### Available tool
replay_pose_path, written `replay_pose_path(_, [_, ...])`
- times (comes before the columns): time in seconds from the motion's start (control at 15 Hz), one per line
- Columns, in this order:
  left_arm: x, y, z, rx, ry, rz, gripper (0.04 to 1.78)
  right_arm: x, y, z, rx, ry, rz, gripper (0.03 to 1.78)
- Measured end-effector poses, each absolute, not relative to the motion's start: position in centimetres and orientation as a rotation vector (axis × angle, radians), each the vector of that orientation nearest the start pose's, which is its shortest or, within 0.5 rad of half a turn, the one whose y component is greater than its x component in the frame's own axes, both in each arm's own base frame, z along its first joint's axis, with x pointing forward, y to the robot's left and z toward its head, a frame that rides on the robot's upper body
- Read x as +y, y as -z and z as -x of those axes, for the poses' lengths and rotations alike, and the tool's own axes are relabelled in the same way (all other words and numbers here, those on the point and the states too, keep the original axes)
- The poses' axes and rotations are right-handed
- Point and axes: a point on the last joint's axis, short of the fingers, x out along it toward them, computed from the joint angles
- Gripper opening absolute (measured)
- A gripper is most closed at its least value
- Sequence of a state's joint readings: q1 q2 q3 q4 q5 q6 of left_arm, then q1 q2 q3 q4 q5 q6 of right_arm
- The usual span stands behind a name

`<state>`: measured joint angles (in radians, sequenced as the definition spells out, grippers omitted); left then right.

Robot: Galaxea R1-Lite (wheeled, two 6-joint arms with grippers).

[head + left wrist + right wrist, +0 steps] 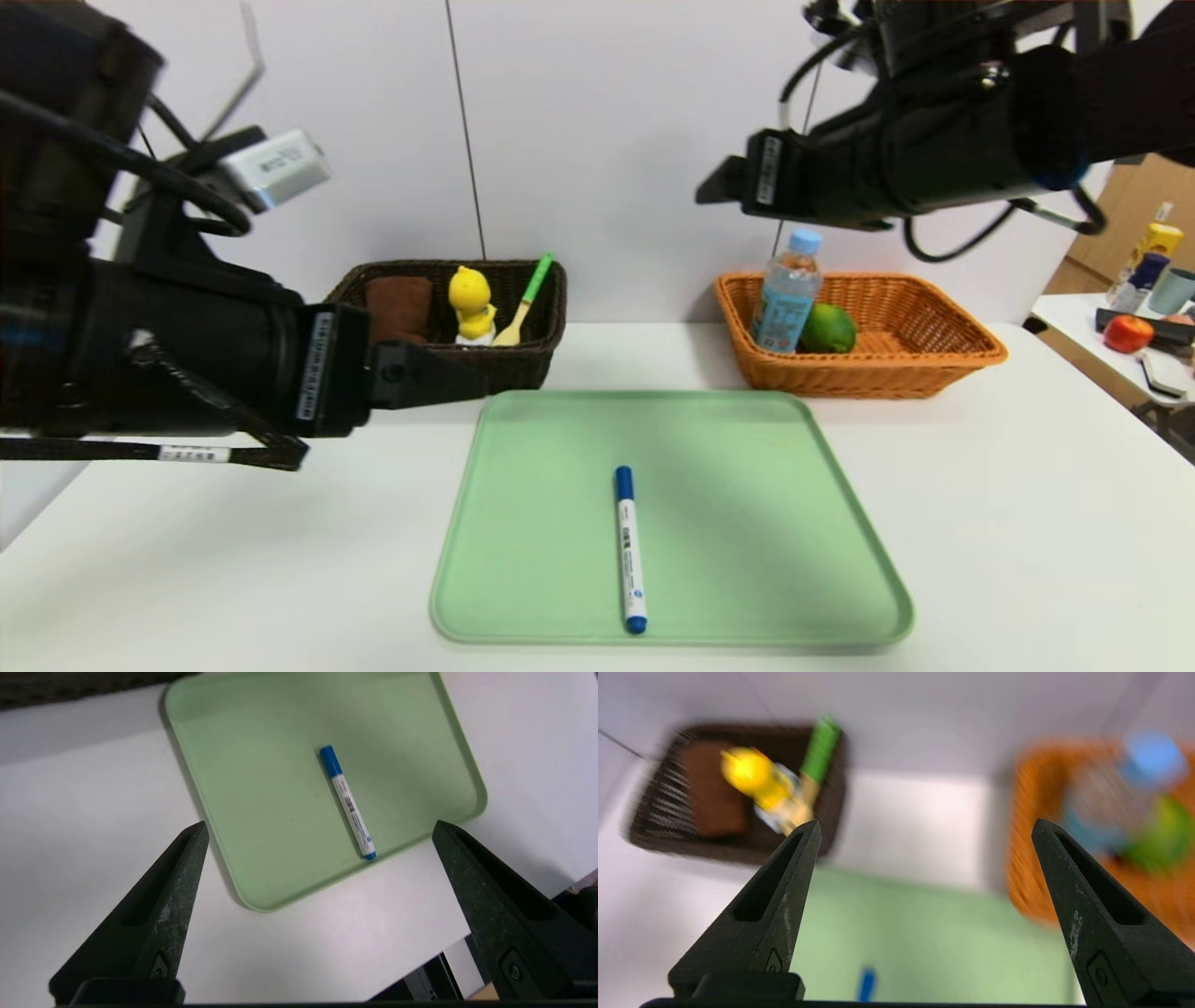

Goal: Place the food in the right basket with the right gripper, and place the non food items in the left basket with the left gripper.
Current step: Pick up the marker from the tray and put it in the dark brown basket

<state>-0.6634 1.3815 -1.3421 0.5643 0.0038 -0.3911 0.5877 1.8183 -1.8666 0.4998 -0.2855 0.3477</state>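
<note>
- White table (pixel 1027 523): one, bearing a tray and two baskets.
- Green tray (pixel 747 467): one, at the middle front of the table, between and in front of the two baskets.
- Marker (pixel 630 551): one, white barrel with a blue cap, lying flat on the tray near its front edge, capped end toward the baskets. It is the only item on the tray.
- Dark basket (pixel 541 350): one, on the robot's left, behind the tray. Contents, three items: one brown cloth (pixel 399 306), one yellow duck toy (pixel 471 303) standing upright, one spatula with a green handle (pixel 525 299) leaning against the basket's wall.
- Orange basket (pixel 934 364): one, on the robot's right, behind the tray. Contents, two items: one water bottle (pixel 787 291) with a blue cap, upright; one green lime (pixel 827 328) just beside the bottle.
- Left gripper (pixel 317 828): fingers spread wide, holding nothing, raised above the table off the tray's left edge; the marker shows between its fingers in the left wrist view.
- Right gripper (pixel 924 828): fingers spread wide, holding nothing, raised high near the orange basket.
</note>
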Motion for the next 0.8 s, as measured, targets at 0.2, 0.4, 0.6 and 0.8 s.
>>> replay_pose_path(0.2, [-16.4, -29.7, -18.7, 0.885, 0.473, 0.147, 1.69, 14.8, -30.5, -25.8, 0.687, -0.12, -0.143, 1.61])
replay_pose_path(0.4, [-20.6, -28.2, -21.5, 1.036, 0.416, 0.145, 1.69, 12.8, -27.2, -24.0, 0.827, -0.069, -0.116, 1.64])
replay_pose_path(0.6, [-24.8, -25.4, -23.3, 1.17, 0.346, 0.111, 1.69, 11.0, -24.6, -23.7, 0.889, -0.007, -0.119, 1.67])
replay_pose_path(0.8, [-28.8, -21.9, -23.3, 1.208, 0.278, 0.021, 1.69, 10.0, -22.7, -24.2, 0.886, 0.031, -0.141, 1.68])
